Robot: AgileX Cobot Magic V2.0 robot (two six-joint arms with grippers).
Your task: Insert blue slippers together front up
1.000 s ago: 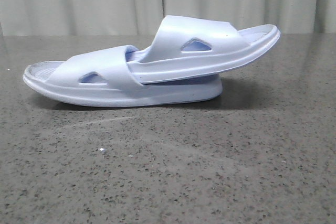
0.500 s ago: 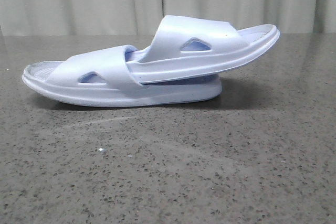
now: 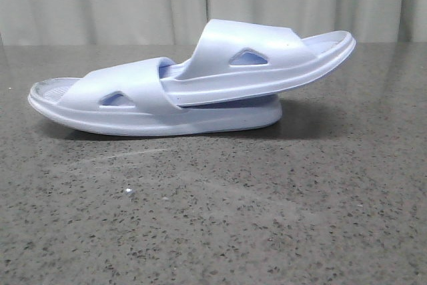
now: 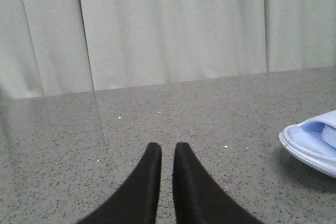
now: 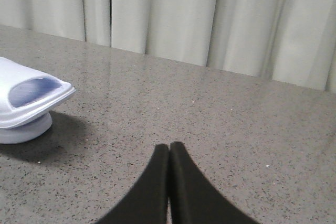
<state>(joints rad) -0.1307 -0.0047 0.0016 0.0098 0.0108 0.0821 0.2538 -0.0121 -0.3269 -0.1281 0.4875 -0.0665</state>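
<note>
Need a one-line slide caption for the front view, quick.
Upper slipper nested under lower slipper's strap on the speckled table.
</note>
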